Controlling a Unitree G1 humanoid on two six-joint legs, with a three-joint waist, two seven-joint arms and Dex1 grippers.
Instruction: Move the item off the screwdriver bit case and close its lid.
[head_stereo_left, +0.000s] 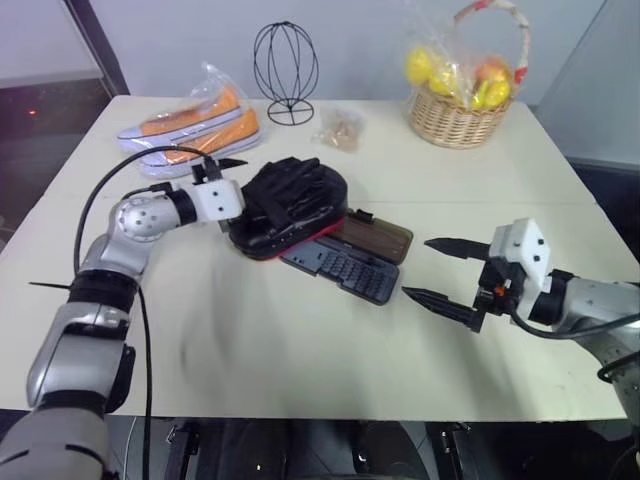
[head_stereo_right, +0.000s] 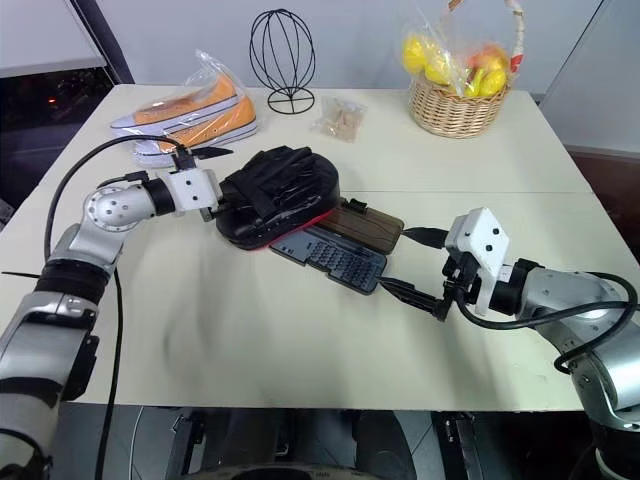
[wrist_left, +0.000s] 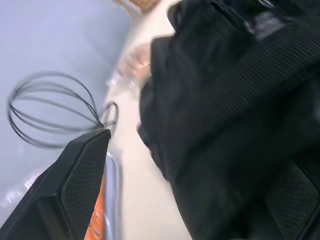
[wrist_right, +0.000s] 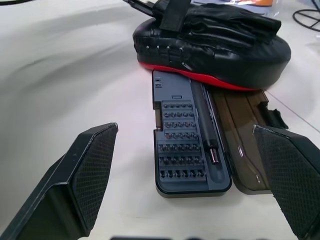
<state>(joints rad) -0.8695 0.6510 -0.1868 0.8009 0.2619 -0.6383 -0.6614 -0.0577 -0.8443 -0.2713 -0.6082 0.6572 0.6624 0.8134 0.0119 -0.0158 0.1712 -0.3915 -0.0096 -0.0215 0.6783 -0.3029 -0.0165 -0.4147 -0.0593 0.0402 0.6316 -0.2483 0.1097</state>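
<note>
A: In the middle of the table (head_stereo_left: 300, 400) the mitt (head_stereo_left: 290, 205) lies across the far end of the open bit case (head_stereo_left: 345, 268), covering part of the tray and of the lid (head_stereo_left: 378, 236) that lies flat beside it.

B: And the grippers?

A: Both spread, both empty. The left gripper (head_stereo_left: 222, 172) is right at the mitt's edge; the right gripper (head_stereo_left: 440, 272) hangs near the case's free end.

B: How will the mitt handle?

A: Bulky, padded, probably light and squashy. I'd pinch the strap on its back or the red rim, not the smooth face.

B: The lid?

A: Thin stiff plastic, hinged; nudge its outer edge over gently, near the latch (head_stereo_left: 364, 214).
</note>
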